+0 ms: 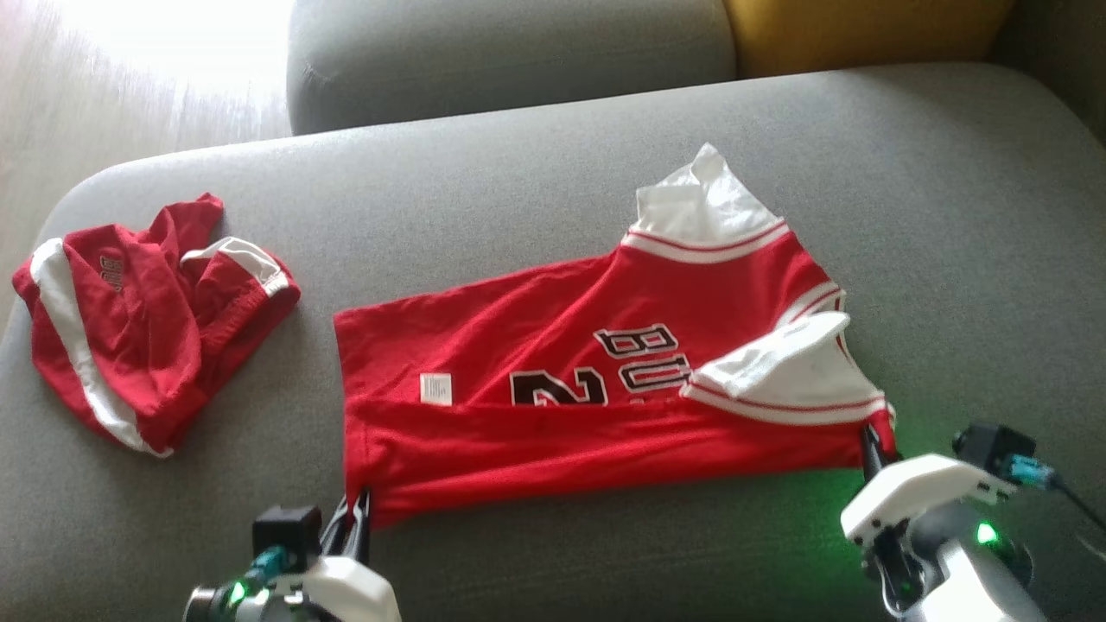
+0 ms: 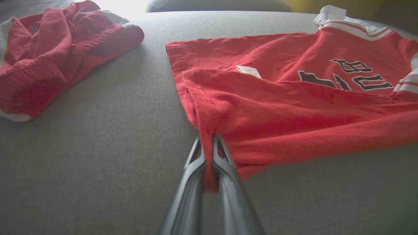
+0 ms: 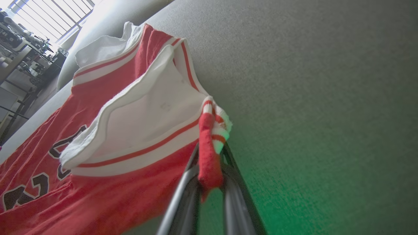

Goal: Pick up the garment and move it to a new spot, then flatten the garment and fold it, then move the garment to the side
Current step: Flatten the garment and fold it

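The garment [image 1: 596, 380] is a red jersey with white sleeves and black lettering, spread across the grey sofa seat with its near long edge folded up over the body. My left gripper [image 1: 359, 505] is shut on the garment's [image 2: 294, 107] near left corner, and the red cloth is pinched between the two fingers [image 2: 196, 156]. My right gripper [image 1: 871, 445] is shut on the near right corner by the white sleeve. In the right wrist view the red and white striped hem [image 3: 209, 153] bunches between the gripper [image 3: 210, 153] fingers.
A second red and white garment [image 1: 138, 320] lies crumpled at the left end of the sofa seat [image 1: 605, 173]; it appears again as the crumpled red garment [image 2: 55, 49] in the left wrist view. Grey and yellow back cushions [image 1: 510, 52] rise behind. Wooden floor [image 1: 104, 95] lies beyond the left edge.
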Controlling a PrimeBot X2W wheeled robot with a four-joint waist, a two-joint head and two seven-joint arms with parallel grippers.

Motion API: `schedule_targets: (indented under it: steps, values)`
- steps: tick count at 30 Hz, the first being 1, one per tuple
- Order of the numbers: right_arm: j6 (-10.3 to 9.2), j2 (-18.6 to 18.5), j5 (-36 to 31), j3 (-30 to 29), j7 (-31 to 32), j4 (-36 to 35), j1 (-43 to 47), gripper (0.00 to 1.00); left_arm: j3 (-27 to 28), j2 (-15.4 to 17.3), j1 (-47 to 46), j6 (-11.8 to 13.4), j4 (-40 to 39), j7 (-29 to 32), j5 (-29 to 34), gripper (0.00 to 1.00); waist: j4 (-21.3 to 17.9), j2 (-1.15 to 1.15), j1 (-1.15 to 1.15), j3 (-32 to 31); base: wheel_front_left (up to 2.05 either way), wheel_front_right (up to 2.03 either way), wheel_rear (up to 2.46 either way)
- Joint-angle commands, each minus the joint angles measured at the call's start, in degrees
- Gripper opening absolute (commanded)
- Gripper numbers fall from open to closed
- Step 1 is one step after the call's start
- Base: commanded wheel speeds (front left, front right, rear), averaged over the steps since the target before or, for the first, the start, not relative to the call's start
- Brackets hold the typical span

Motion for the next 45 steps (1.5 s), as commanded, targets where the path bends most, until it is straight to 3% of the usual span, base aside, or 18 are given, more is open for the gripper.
schedule_targets:
  steps: [1, 11, 12, 13, 14, 15, 23, 34, 40, 45]
  values:
    - [-0.02, 0.1, -0.1, 1.1, 0.4, -2.5, 0.2, 0.0, 1.9, 1.7, -1.1, 0.7, -2.0, -0.2, -0.3, 0.0, -0.1, 0.0, 0.0, -0.4, 0.0, 0.0, 0.0]
    - [-0.02, 0.1, -0.4, -0.3, 6.3, -13.1, 8.7, 0.0, 0.6, 1.5, 2.7, 1.6, -2.6, 1.5, -0.9, 0.0, -0.5, 0.0, 0.0, -0.8, 0.0, 0.0, 0.0]
    - [-0.02, 0.1, -0.5, -0.5, 7.0, -14.2, 9.3, 0.29, 0.5, 1.4, 2.8, 1.7, -2.5, 1.8, -1.0, 0.06, -0.4, 0.0, 0.0, -0.8, 0.0, 0.0, 0.0]
    - [-0.02, 0.1, -0.5, -0.6, 7.5, -15.5, 9.8, 0.87, 0.4, 1.3, 2.9, 1.8, -2.4, 2.2, -1.1, 0.25, -0.4, 0.0, 0.0, -0.8, 0.0, 0.0, 0.0]
    - [-0.02, 0.1, -0.4, -0.8, 8.0, -16.8, 10.3, 1.0, 0.5, 1.2, 3.0, 1.9, -2.2, 2.7, -1.4, 0.47, -0.4, 0.0, 0.0, -0.7, 0.0, 0.0, 0.0]
    - [-0.02, 0.1, -0.3, -1.3, 8.2, -18.0, 10.7, 1.0, 0.5, 1.2, 3.1, 1.9, -2.0, 3.4, -1.8, 1.0, -0.3, 0.0, 0.0, -0.7, 0.0, 0.0, 0.0]
    - [-0.02, 0.1, -2.9, -6.4, 6.3, -26.2, 11.8, 1.0, 2.5, 3.0, 2.0, 3.2, -4.0, 2.8, -2.4, 1.0, 0.7, 0.0, 0.0, -0.4, 0.0, 0.0, 0.0]
    - [-0.02, 0.1, -9.0, 2.8, -1.0, -45.7, 14.0, 1.0, 7.1, 2.5, -0.1, 4.4, -18.4, -0.8, 2.8, 1.0, 1.4, 0.0, 0.0, 0.5, 0.0, 0.0, 0.0]
    - [-0.02, 0.1, -14.2, 6.7, -3.1, -49.7, 16.4, 1.0, 10.5, 0.1, 2.2, 4.0, -23.5, -0.8, 6.9, 1.0, 0.9, 0.0, 0.0, 1.0, 0.0, 0.0, 0.0]
    - [-0.02, 0.1, -15.2, 8.2, -3.6, -50.8, 16.4, 1.0, 11.5, -1.2, 2.1, 3.2, -20.0, -0.8, 8.7, 1.0, -0.1, 0.0, 0.0, 2.8, 0.0, 0.0, 0.0]
